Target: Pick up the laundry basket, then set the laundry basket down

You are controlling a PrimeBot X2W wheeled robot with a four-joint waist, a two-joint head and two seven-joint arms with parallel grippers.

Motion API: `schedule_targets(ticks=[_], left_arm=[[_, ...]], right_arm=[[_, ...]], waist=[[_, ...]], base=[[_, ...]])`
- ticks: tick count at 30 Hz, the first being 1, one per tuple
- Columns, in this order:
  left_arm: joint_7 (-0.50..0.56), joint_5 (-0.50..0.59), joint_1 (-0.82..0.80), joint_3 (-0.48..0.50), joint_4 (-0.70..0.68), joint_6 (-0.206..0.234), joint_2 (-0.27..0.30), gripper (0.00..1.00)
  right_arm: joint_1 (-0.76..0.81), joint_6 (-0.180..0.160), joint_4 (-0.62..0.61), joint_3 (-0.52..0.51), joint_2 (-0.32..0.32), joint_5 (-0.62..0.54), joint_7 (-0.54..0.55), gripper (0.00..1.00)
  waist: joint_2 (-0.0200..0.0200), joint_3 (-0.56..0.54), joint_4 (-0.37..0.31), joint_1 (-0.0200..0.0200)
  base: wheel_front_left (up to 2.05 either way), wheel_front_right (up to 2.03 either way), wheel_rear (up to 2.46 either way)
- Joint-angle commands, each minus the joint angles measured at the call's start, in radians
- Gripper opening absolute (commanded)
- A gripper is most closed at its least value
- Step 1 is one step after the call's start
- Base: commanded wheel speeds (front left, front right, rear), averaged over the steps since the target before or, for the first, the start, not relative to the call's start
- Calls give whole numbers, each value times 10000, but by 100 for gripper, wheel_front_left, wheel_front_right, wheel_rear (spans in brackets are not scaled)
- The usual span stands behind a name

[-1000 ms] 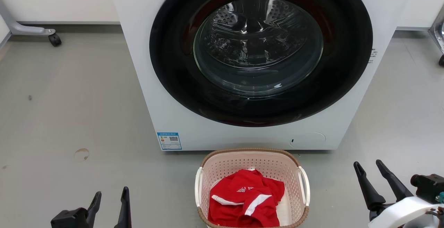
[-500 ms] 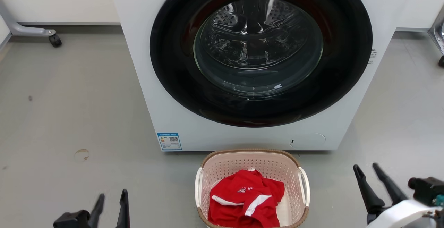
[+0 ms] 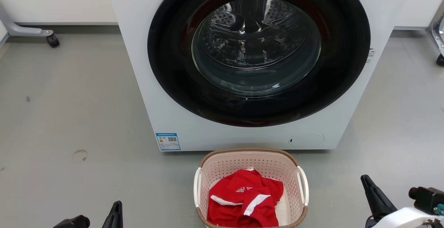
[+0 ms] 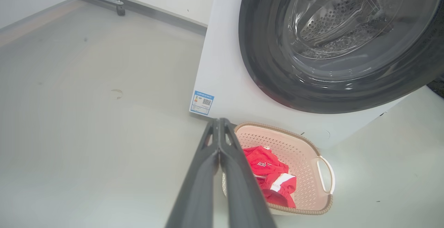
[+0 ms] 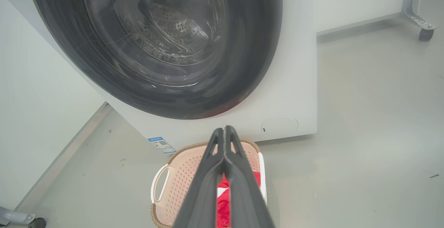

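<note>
- The one washer point(image 3: 138, 65), white with a dark round door, carries a blue label point(image 3: 168, 141) at the lower left of its front. The label has a QR code, and its print is too small to read.
- A short column of grey writing point(image 3: 371, 55) sits on the right of the washer's front, also unreadable.
- One laundry basket point(image 3: 239, 163) stands on the grey floor point(image 3: 69, 99) just in front of the washer, below the door. In the head view it is between my two grippers and apart from both.
- The basket has two white handles, one on each side, and a brown woven-look rim.
- Inside lies one red garment point(image 3: 242, 200) with white stripes and a small white logo. I cannot make out its letters.
- My left gripper point(image 4: 219, 119) has its two fingers pressed together at the tips and grasps nothing.
- My right gripper point(image 5: 224, 128) is likewise closed tip to tip, with nothing in it.
- Two grey wheeled legs stand by the wall, one at far left point(image 3: 52, 40) and one at far right point(image 3: 440, 59).
</note>
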Motion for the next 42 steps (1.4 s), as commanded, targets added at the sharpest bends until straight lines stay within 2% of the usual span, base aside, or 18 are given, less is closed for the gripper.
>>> schedule_targets(ticks=[1, 42], left_arm=[[27, -306, -333, 221, -156, -147, 70, 0], [400, -3935, -1249, 1408, 753, -1329, -592, 0]], right_arm=[[-368, -9, -230, -243, -206, 273, 102, 0], [-652, -18, -533, -1894, 142, 3219, 1219, 0]], waist=[[-1, 7, -11, -3], [-1, 66, -238, -3]], base=[[0, 0, 0], [0, 0, 0]])
